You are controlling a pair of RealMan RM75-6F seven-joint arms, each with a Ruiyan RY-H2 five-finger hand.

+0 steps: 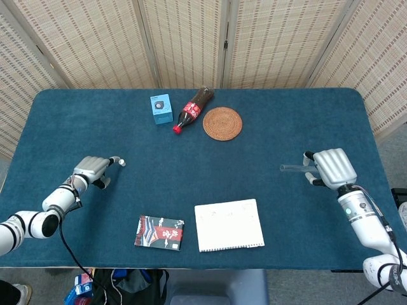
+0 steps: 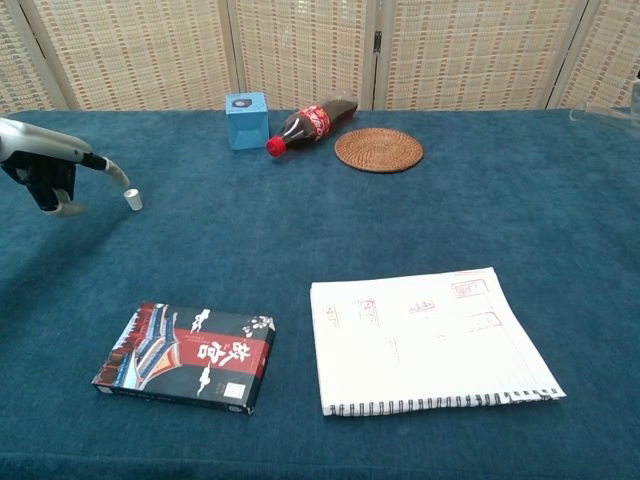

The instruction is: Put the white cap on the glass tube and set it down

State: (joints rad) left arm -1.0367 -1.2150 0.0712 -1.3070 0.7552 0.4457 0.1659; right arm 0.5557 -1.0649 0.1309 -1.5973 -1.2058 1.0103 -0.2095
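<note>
The small white cap (image 1: 121, 162) is at the tips of my left hand's (image 1: 92, 170) outstretched fingers, on the blue table at its left side. In the chest view the cap (image 2: 133, 200) stands just under those fingertips (image 2: 118, 181), with the left hand (image 2: 40, 168) near the left edge. My right hand (image 1: 332, 167) grips the clear glass tube (image 1: 292, 168) at the table's right side. The tube lies level and points left. Only the tube's end (image 2: 600, 111) shows at the chest view's right edge. The two hands are far apart.
A blue box (image 1: 161, 108), a lying cola bottle (image 1: 193, 109) and a round woven coaster (image 1: 222, 123) sit at the back centre. A dark patterned packet (image 1: 160, 232) and a white notebook (image 1: 229, 225) lie near the front edge.
</note>
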